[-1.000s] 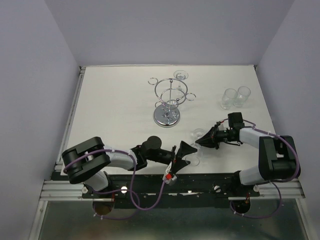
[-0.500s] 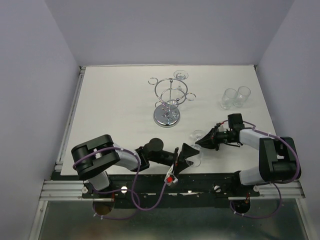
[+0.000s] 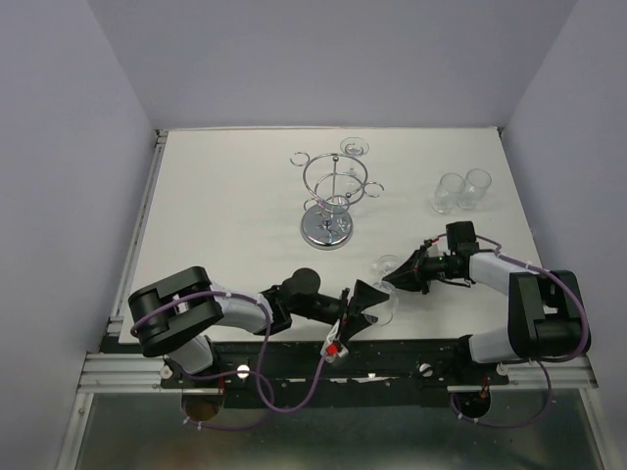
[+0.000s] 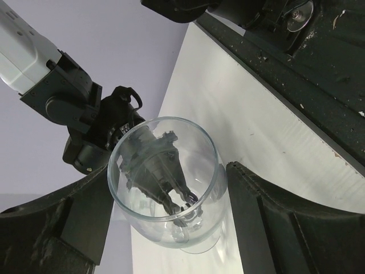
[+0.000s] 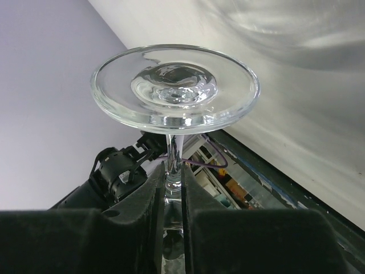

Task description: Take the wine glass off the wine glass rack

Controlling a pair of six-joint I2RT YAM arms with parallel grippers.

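Note:
A clear wine glass (image 3: 386, 286) lies tilted in the air near the table's front edge, foot toward the rack. My right gripper (image 3: 399, 277) is shut on its stem (image 5: 173, 153), just under the round foot (image 5: 174, 85). In the left wrist view the bowl (image 4: 165, 182) sits between the fingers of my left gripper (image 4: 169, 174), which stands open around it with a thin gap at the right finger (image 4: 268, 222). From above, the left gripper (image 3: 368, 305) reaches in from the left. The chrome wine glass rack (image 3: 328, 229) stands upright at mid table, apart from both arms.
Another glass (image 3: 355, 149) hangs at the rack's far side. Two clear tumblers (image 3: 461, 192) stand at the right. The black rail (image 3: 392, 348) of the arm bases runs just below the held glass. Walls close in the table on three sides.
My left gripper has hardly moved, its fingers still around the bowl, and they have narrowed. The right gripper and the glass have stayed put.

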